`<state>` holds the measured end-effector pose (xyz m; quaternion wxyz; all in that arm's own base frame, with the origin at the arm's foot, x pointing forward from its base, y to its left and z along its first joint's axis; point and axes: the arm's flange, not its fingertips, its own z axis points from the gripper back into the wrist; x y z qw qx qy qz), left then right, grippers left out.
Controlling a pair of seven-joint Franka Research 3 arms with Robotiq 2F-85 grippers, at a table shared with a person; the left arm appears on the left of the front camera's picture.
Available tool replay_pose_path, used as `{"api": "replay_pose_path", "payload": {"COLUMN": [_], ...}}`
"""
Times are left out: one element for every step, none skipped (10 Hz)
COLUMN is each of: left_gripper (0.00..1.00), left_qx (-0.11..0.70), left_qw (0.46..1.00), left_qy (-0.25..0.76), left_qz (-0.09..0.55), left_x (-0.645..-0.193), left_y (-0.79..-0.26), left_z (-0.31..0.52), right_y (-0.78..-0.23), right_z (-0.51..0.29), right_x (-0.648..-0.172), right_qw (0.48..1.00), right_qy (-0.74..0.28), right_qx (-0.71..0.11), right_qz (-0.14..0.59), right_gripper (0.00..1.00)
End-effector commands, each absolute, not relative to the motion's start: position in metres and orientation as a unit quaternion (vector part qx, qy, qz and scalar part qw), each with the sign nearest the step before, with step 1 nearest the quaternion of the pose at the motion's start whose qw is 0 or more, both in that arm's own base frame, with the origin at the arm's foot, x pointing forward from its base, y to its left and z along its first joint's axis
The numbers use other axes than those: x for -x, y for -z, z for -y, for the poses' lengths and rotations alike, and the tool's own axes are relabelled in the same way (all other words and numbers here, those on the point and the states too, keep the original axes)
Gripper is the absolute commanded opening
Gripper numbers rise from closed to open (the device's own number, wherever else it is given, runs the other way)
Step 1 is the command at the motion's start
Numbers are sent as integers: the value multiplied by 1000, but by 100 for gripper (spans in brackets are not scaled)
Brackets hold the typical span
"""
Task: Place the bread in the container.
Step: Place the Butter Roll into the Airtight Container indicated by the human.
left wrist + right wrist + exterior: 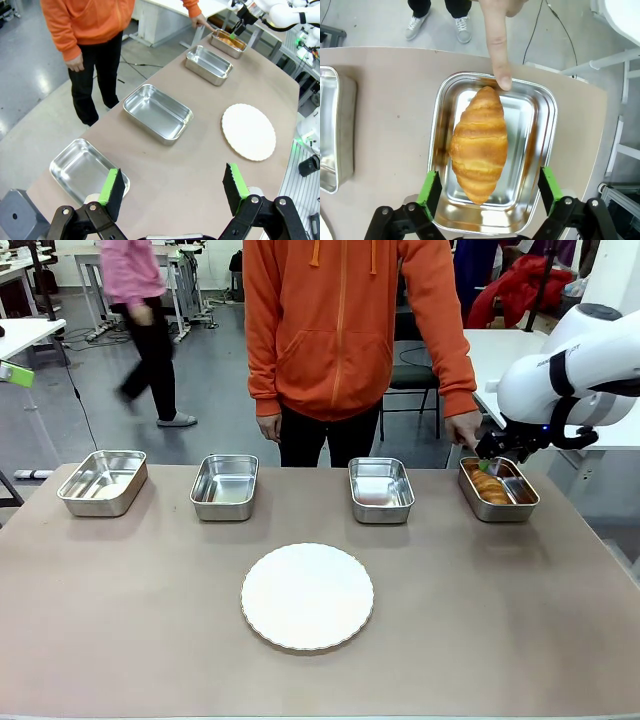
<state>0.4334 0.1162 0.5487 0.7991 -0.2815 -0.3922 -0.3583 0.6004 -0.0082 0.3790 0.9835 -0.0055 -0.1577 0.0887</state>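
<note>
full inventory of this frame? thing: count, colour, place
croissant: 1, golden-brown, lying in the far-right pan, free of the pads
pans: 4, shiny steel, in a row along the table's far side; three hold nothing
plate: 1, white, round, middle of the table
table: 1, brown top
person: 1, orange hoodie, at the far side; finger pointing at the far-right pan's rim
left end effector: open, above the table's left end
right end effector: open, above the far-right pan, pads either side of the croissant
</note>
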Motion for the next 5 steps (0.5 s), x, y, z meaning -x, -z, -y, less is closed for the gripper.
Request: {"api": "replay_pose_path", "payload": {"left_gripper": [100,100,100,100,100], "left_qx": [286,286,286,286,286], "left_qw": [794,794,794,794,794], "left_qy": [361,361,361,361,361], "left_qz": [396,396,396,396,396], "left_x": [-433,-433,-433,-433,-433], "left_y": [-550,-550,-550,-550,-550], "left_z": [-114,-114,-114,-114,-114], "right_y": [-385,-379,-379,-379,-379], "right_z": [12,8,8,8,8], "right_x": [-603,-600,-600,-600,-600], "right_qw": [987,983,983,983,983], "right_qy": [-58,-89,-89,-89,-89], "right_qx": [1,6,6,6,6], "right_qz": [151,158,158,158,158], "right_gripper": [100,100,100,100,100]}}
